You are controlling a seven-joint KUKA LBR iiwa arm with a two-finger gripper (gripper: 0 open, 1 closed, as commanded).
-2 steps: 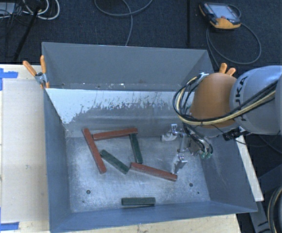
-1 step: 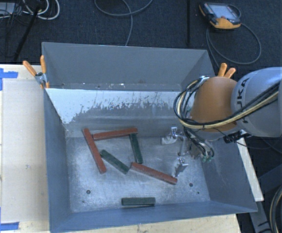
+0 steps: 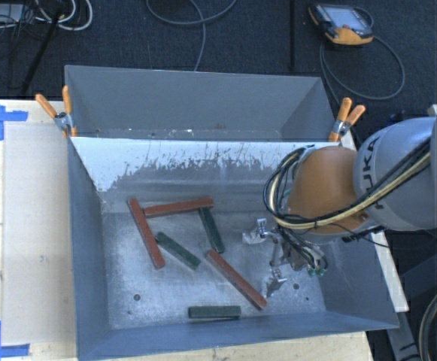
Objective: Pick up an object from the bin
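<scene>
Hand [image 3: 278, 275] low in the bin [image 3: 203, 119], just beside the slanted red-brown bar [image 3: 235, 278]; open or closed, cannot tell.

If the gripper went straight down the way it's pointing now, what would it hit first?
Most likely the lower right end of the reddish-brown stick lying right beside the gripper; it might instead meet bare bin floor, as depth is unclear.

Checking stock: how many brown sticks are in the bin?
3 brown sticks: one slanted at left, one across the back, one by the end effector. More may be hidden.
</scene>
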